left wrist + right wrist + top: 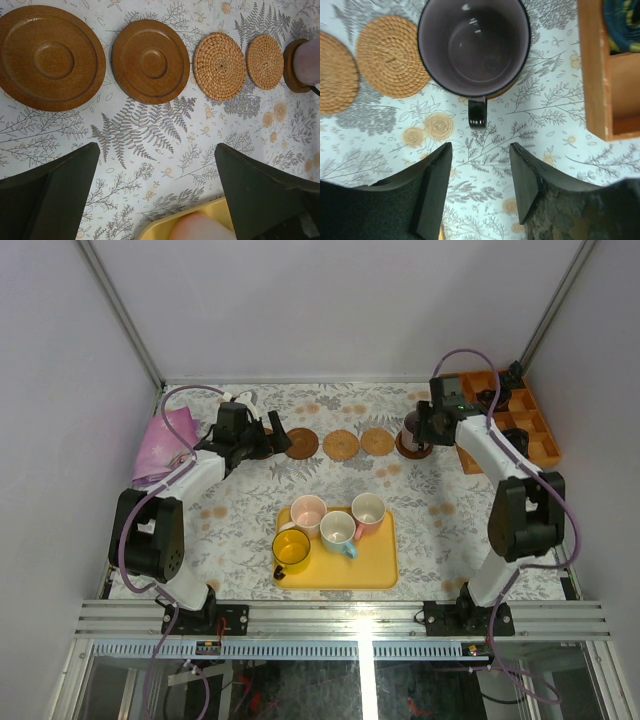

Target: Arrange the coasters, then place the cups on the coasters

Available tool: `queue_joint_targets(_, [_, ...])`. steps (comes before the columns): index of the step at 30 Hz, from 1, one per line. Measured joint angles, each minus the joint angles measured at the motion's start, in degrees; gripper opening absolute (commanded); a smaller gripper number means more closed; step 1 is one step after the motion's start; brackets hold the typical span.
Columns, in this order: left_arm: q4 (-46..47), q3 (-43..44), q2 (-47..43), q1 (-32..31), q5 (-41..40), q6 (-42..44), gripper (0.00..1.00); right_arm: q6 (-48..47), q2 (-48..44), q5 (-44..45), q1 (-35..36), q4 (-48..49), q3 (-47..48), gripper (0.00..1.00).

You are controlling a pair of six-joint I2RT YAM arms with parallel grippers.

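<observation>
The mauve cup (474, 45) stands on the rightmost coaster (290, 65) of a row on the tabletop (440, 510). The right claw (480, 147) is partly open and empty, just short of the cup's handle (476, 112). The left claw (156, 150) gapes wide, empty. Four cups (338, 528) sit in the yellow tray (385, 570).

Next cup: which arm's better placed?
Probably left: its hand is wide open, the pale pink cup close by. The right hand sits at the mauve cup and must back off first.
</observation>
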Motion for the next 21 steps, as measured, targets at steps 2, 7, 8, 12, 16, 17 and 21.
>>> queue_joint_targets(2, [0.0,0.0,0.0,0.0,0.0,0.0,1.0,0.44,-4.39,-0.04,0.39,-0.31,-0.96,0.73])
queue_joint_targets(7, [0.0,0.0,0.0,0.0,0.02,0.02,1.0,1.25,-14.78,-0.17,4.13,-0.39,-4.46,0.99])
queue_joint_targets(8, [0.0,0.0,0.0,0.0,0.04,0.02,1.0,1.27,-16.52,-0.37,5.97,-0.63,-5.38,0.99])
queue_joint_targets(12, [-0.02,0.0,0.0,0.0,0.33,0.07,1.0,2.69,-20.04,-2.49,13.2,-1.55,-8.63,0.99])
queue_joint_targets(16, [-0.11,0.0,-0.04,0.0,0.63,0.09,1.0,5.09,-22.03,-4.35,18.43,-2.36,-13.75,0.99])
queue_joint_targets(17, [-0.17,0.0,-0.09,0.0,0.66,0.13,1.0,5.64,-22.51,-4.42,19.12,-2.64,-14.75,0.99])
queue_joint_targets(21, [-1.03,0.0,-0.59,0.0,0.83,0.76,1.0,7.78,-23.96,-4.72,21.77,-2.8,-17.57,1.0])
